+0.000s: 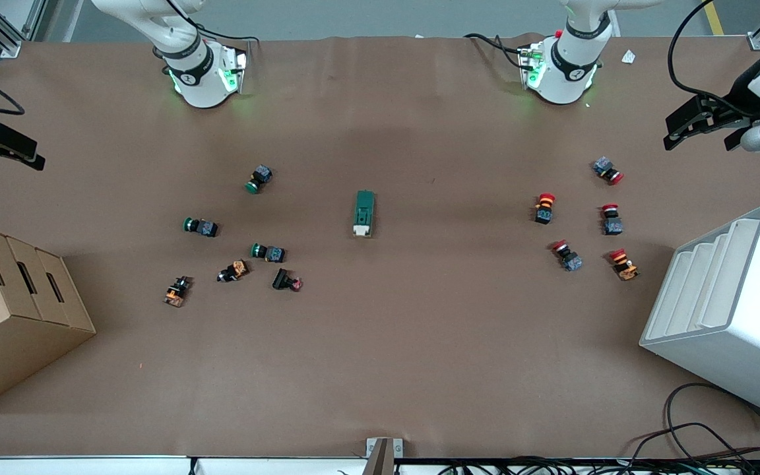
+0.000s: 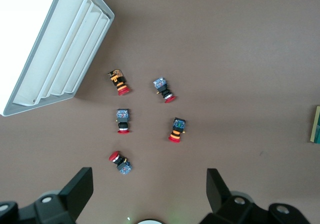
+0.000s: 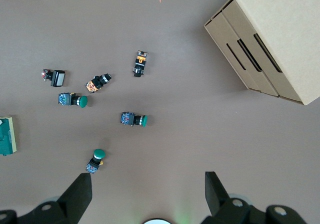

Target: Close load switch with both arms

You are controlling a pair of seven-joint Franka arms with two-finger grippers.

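Note:
The load switch (image 1: 364, 212) is a dark-green block with a cream tab on its end nearer the front camera. It lies alone at the middle of the table, and only an edge of it shows in the wrist views (image 2: 315, 125) (image 3: 6, 135). My left gripper (image 1: 700, 138) hangs open high over the left arm's end of the table, holding nothing (image 2: 150, 176). My right gripper (image 1: 5, 150) hangs open high over the right arm's end, also holding nothing (image 3: 148, 179). Both are well apart from the switch.
Several green and orange push-buttons (image 1: 268, 251) lie scattered toward the right arm's end, beside a cardboard box (image 1: 10, 310). Several red push-buttons (image 1: 567, 255) lie toward the left arm's end, next to a white ribbed tray (image 1: 729, 310).

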